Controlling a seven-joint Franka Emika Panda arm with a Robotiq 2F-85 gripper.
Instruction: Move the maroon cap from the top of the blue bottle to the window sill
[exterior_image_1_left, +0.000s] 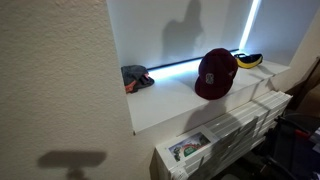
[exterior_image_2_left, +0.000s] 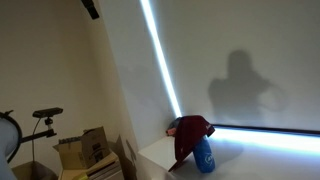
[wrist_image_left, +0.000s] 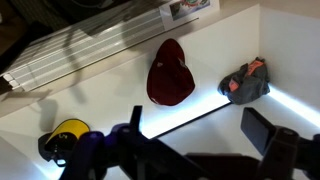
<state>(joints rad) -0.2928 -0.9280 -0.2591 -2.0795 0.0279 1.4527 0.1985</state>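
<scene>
Maroon cap not yet moved: it sits on the blue bottle, which stands on the window sill.
I hold the gripper above the sill, jaws spread and empty; by my judgement, grasp, lift and set-down all remain. Count: one cap, one bottle, one grey-and-orange cloth, one yellow-and-black item.

Wrist view only. Gripper was black, two-fingered. One finger showed as a thin dark bar, seen edge-on; the other finger showed a broad, flat, rectangular black pad. Housing behind them was dark, blurred, with a purplish-blue sheen on one side. Cables, screws, markings: too blurred to tell.
</scene>
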